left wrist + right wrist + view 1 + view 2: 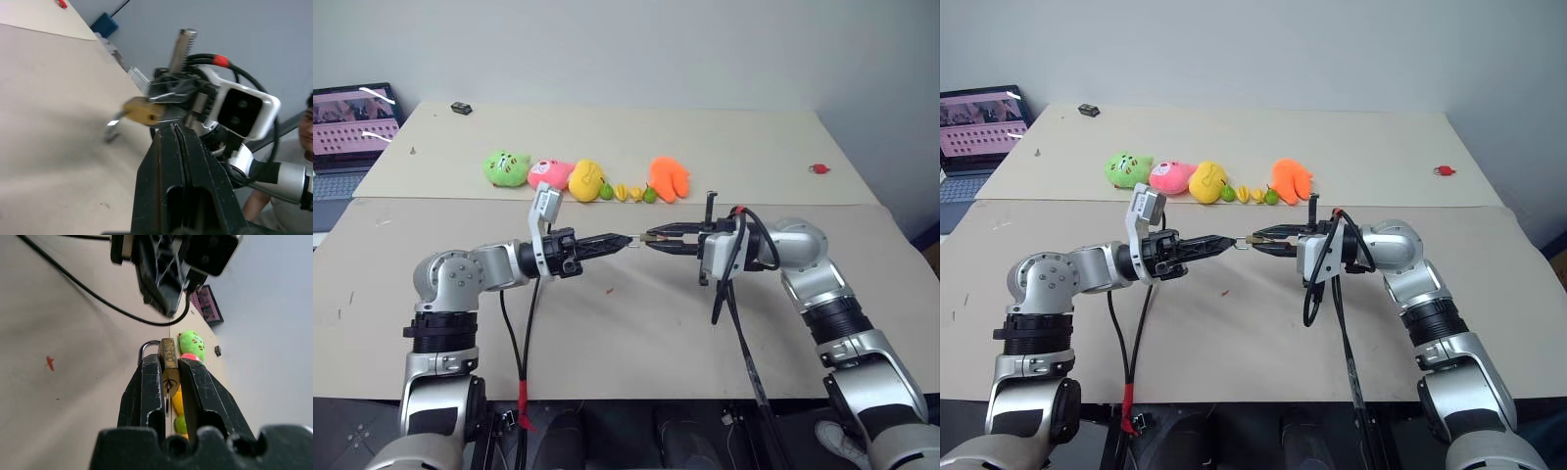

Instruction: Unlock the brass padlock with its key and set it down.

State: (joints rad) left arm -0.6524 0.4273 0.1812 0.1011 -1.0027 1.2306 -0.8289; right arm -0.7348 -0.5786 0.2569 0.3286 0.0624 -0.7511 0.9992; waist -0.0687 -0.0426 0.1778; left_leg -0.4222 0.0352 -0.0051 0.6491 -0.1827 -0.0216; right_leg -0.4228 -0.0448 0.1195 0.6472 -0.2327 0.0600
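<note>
Both grippers meet tip to tip above the middle of the beige table (636,333). My right gripper (649,236) points left and is shut on the brass padlock (168,360), pinching its flat sides. The silvery shackle (145,346) sticks out past the fingertips towards the left gripper. A slim metal piece, apparently the key (167,395), sits at the padlock's keyhole end between the right fingers. My left gripper (628,240) points right, shut, its tips just short of the padlock (142,110). I cannot see anything between its fingers.
Along the table's far half lie green (507,167), pink (551,172), yellow (586,180) and orange (669,179) plush toys with small toy fruits (628,193). A small red object (818,168) lies far right, a laptop (352,122) far left. A person (279,210) sits behind.
</note>
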